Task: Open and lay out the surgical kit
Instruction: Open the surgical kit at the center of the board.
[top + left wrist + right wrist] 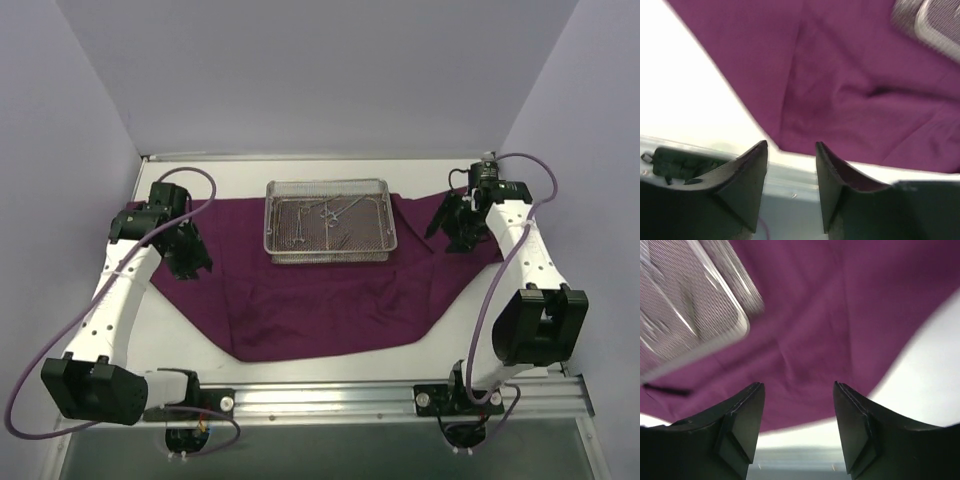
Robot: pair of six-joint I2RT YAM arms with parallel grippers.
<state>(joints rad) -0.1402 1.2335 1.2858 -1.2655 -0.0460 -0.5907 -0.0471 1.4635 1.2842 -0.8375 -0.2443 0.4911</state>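
Surgical kit: purple cloth wrap (330, 310) lies spread over the surface (225, 175), nearly from left edge to right edge. Mesh tray (330, 257) sits on the wrap's far part, forceps (325, 212) inside it. My left tool (192, 265) at the wrap's left corner, released, nothing between its fingers. My right tool (448, 235) at the right corner, likewise released

There is one dark purple cloth wrap (320, 310), one silver wire-mesh tray (330, 257) and one white counter (225, 172). The tray holds several thin silver instruments (330, 212), at least three, but they are too small and overlapping for an exact count. There are two robot arms, one left arm (120, 300) and one right arm (525, 250).
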